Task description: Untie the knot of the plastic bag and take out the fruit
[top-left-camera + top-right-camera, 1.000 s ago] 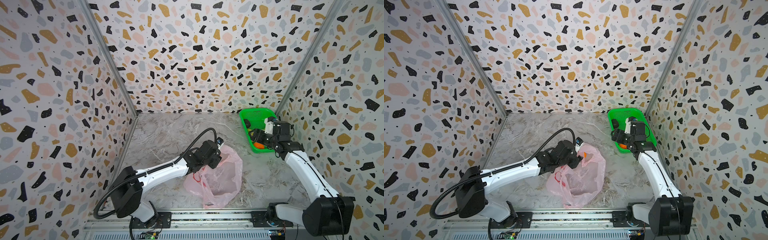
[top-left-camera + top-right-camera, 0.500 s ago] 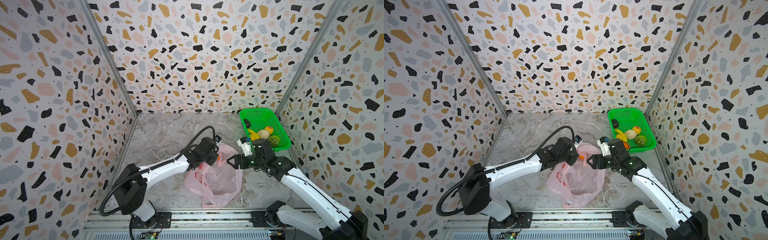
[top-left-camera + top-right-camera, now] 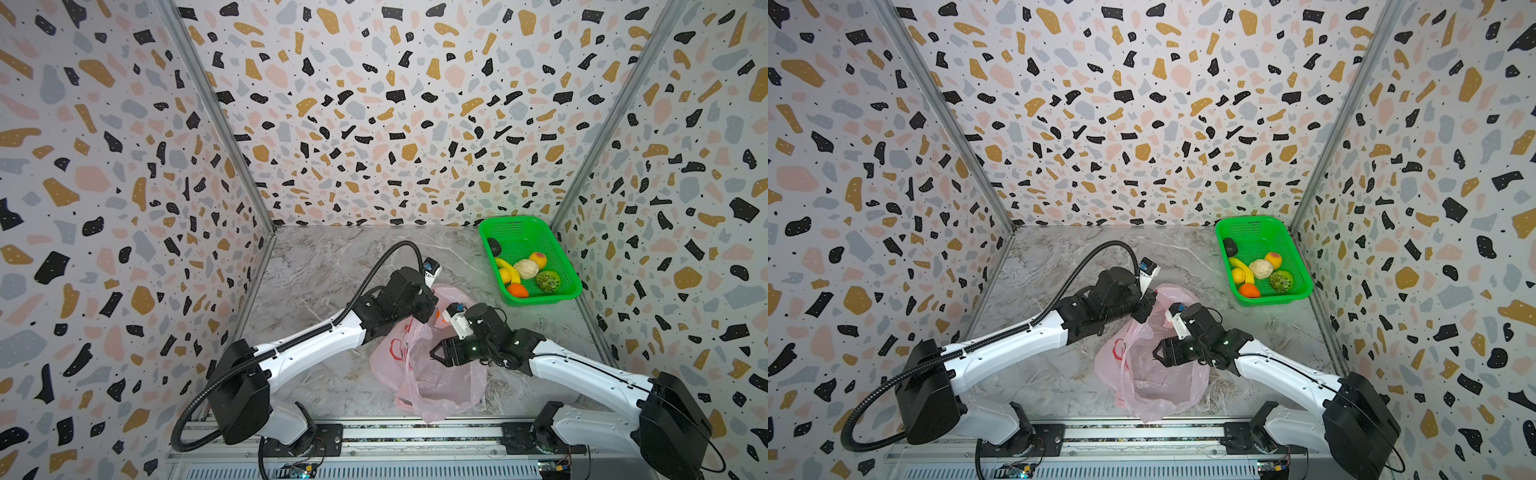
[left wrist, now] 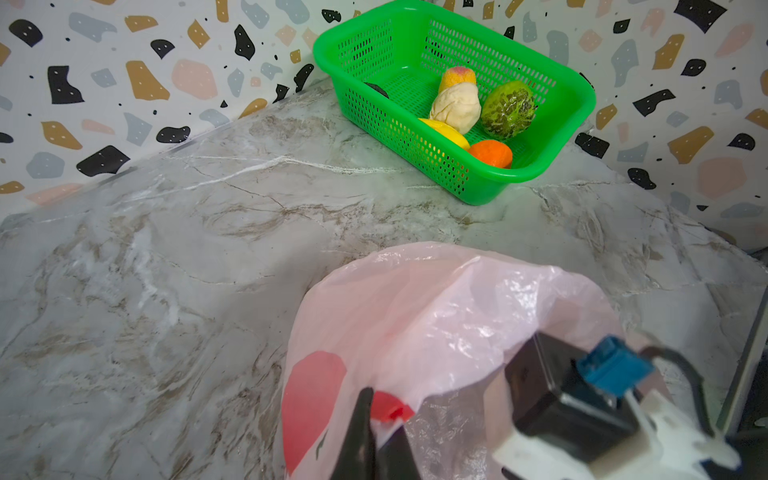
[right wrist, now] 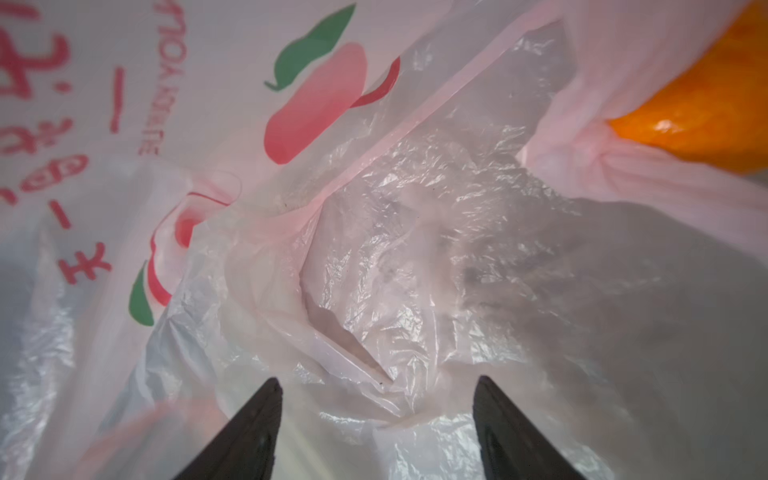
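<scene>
"Are the left fingers [image 4: 359, 432] pinched shut on the plastic bag [image 3: 432, 386]?"

"Yes. They are shut on its rim and hold the mouth up. The bag sits at the front middle."

"And the right fingers [image 5: 249, 428]?"

"Wide apart, holding nothing. A second ago they were over at the green basket [image 3: 515, 232]. Now they are down inside the bag."

"Why?"

"I think they want the orange [image 5: 706, 116] that is left. The other fruit [image 3: 525, 269] lies in the basket already."

"Where is everything?"

"On a grey marble table [image 3: 332, 270]. The basket is in the far right corner, and the walls [image 3: 395, 124] are speckled."
</scene>
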Motion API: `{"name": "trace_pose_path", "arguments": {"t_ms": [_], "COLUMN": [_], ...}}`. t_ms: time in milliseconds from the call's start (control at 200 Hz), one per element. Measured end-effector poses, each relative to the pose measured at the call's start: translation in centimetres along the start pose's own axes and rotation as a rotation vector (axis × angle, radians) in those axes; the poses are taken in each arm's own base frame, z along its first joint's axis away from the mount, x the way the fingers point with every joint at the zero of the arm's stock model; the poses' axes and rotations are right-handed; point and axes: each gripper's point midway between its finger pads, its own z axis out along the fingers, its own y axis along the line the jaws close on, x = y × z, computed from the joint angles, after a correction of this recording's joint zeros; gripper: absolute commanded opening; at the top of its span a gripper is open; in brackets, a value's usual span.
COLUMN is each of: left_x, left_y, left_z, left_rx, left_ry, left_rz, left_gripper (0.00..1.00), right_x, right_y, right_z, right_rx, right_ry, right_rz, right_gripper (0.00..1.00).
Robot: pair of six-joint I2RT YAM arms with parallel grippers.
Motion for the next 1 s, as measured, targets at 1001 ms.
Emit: {"name": "trace_pose_path", "arguments": {"t_ms": [1001], "left_x": [2.1], "left_y": [-2.6], "left_z": [-2.0], "left_rx": [0.177], "left_ry": [-0.040], "left_rz": [-0.079], "left_gripper": [0.00], "right_x": [-8.8], "right_y": [-4.7], "right_z": [2.0], "right_rx": [0.248], "right_ry": [-0.350], "right_rz": [0.049], "right_gripper": [0.85]}}
